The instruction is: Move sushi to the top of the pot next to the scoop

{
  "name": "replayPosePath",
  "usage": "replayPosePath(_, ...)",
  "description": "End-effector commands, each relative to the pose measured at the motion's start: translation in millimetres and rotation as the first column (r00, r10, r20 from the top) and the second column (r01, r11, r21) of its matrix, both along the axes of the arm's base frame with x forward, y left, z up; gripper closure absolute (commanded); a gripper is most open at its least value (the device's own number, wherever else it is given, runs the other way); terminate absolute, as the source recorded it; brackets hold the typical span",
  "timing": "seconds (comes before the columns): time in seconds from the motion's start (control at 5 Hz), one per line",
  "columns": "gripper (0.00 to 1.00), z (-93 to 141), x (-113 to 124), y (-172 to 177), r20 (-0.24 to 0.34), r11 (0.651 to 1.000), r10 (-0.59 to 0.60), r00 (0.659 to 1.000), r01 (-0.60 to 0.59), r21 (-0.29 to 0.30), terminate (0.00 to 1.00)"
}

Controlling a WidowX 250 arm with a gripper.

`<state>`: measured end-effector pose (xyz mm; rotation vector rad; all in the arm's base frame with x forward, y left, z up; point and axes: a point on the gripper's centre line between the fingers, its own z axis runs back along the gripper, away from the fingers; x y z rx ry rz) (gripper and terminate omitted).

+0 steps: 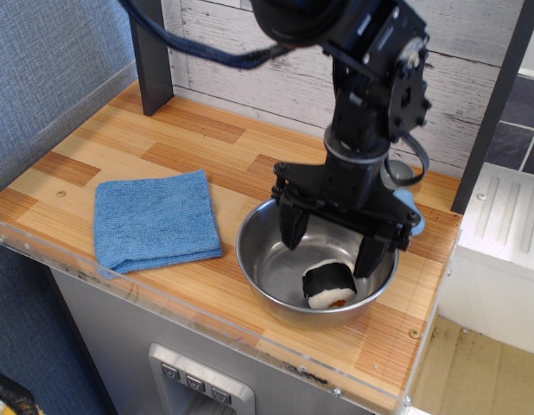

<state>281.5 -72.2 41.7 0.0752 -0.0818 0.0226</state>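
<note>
My gripper (331,240) hangs spread wide over the steel pot (260,264) at frame centre. The sushi (328,284) lies on the pot's floor, just lower right of the left finger, its length running front-back; scoop (409,207) sits upper right, partly hidden.

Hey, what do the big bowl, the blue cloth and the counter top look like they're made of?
The bowl looks like polished stainless steel: silvery, with bright reflections on its inner wall. The blue cloth looks like soft microfibre or terry, matte with a fuzzy nap. The counter shows plank-patterned wood grain, probably laminate or printed veneer rather than solid wood; that can't be settled from here.
</note>
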Motion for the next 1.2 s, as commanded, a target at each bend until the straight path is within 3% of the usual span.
replayPosePath(0.0, 0.0, -14, -10, -5, -0.013, 1.0, -0.016, 1.0, 0.016, -0.007, 0.0)
replayPosePath(0.2, 1.0, -18, -15, -3, -0.007, 0.999, 0.028, 1.0, -0.028, 0.018, 0.0)
replayPosePath(0.6, 1.0, -17, -17, 3, -0.011, 0.999, 0.028, 1.0, -0.028, 0.02, 0.0)
replayPosePath(1.0, 1.0, 14, -10, 10, 0.056, 0.999, 0.042, 0.998, -0.041, -0.022, 0.0)
